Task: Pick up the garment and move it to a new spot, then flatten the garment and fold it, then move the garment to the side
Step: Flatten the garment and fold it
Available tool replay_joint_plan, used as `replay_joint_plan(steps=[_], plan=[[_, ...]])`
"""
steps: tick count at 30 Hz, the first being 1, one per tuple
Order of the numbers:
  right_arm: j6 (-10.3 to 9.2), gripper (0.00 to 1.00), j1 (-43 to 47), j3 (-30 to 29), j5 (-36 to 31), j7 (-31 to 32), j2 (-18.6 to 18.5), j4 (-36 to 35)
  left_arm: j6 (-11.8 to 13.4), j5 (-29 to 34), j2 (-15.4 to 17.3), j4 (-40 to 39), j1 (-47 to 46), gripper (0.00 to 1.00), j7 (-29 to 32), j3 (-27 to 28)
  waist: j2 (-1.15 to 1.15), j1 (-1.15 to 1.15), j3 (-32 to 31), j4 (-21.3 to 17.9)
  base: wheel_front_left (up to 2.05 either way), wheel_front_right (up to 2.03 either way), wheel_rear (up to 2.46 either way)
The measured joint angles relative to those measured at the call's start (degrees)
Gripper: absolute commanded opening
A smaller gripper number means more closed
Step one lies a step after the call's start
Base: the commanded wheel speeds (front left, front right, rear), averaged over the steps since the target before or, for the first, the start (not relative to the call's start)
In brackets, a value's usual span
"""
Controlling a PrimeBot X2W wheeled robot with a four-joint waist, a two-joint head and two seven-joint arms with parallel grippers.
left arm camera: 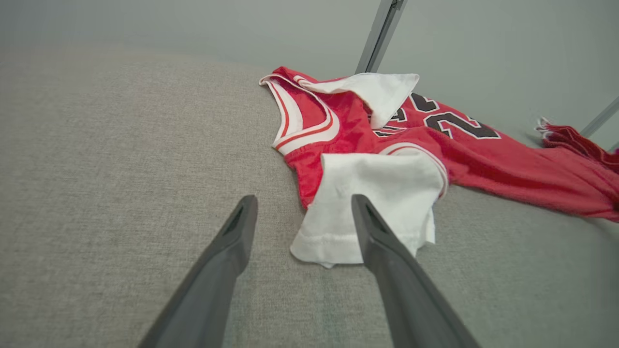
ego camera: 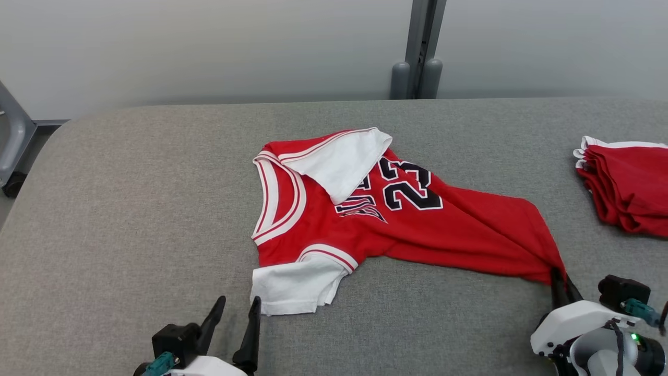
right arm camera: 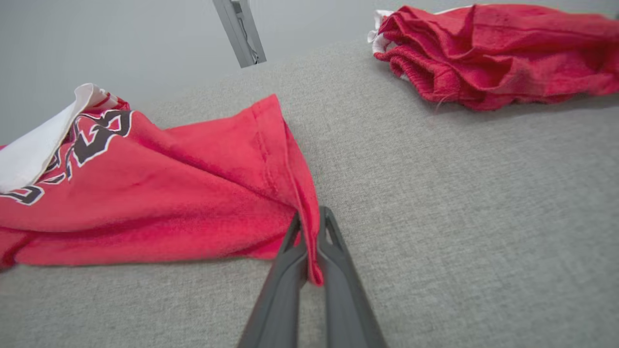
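Garment (ego camera: pixel 443 230) x1, hem pinched in R gripper (ego camera: pixel 559 279) jaws, L gripper (ego camera: pixel 239 304) jaws spread.

A folded red cloth pile (ego camera: pixel 626 193) is noted at the right edge of the grey desk (ego camera: pixel 130 209); a grey post (ego camera: pixel 420 47) is seen behind.

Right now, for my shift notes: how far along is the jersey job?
Done: the jersey lies on the grey table, roughly spread. In hand: the right end effector is shut on its hem corner; the left end effector hangs open by the near white sleeve. Left: the far sleeve is flipped over the number, so flattening, folding and moving aside remain.
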Motion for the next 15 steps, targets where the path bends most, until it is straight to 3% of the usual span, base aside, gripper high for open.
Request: replay_joint_plan(steps=[7,15], plan=[[0.00,0.00,1.2,-2.4,-1.9,0.8,0.0,-4.9,-2.8,-1.5,0.0,4.2,-1.8,1.00,3.4,-4.1,0.00,0.00,0.6,-1.2,0.00,0.00,0.00],[0.00,0.00,2.6,-0.8,-0.5,2.4,0.0,-8.4,-3.1,-2.7,0.8,9.8,-4.9,1.00,3.0,-3.5,0.00,0.00,1.0,-1.4,0.00,0.00,0.00]])
